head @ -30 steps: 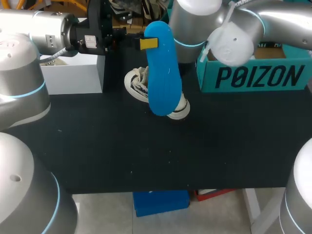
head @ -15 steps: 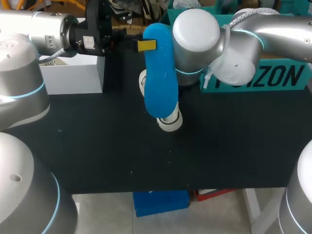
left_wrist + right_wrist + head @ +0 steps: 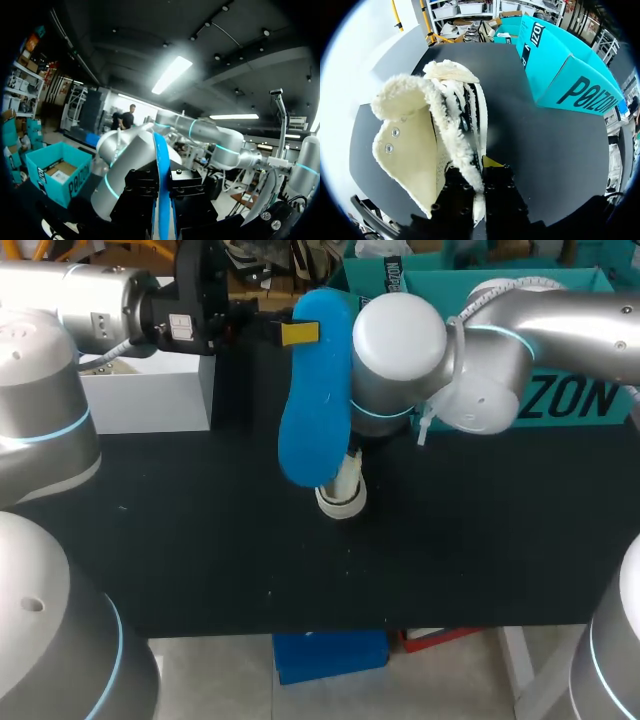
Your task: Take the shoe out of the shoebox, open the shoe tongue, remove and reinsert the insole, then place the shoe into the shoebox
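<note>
My left hand [image 3: 163, 190] is closed on the upper end of the blue insole [image 3: 315, 405], so it hangs free above the bench [image 3: 200, 540], I think ready to go back in. My right hand [image 3: 482, 167] pinches the fleece edge of the shoe [image 3: 415, 140], steadying it below the insole. The shoebox [image 3: 570, 395] stands at the far right.
</note>
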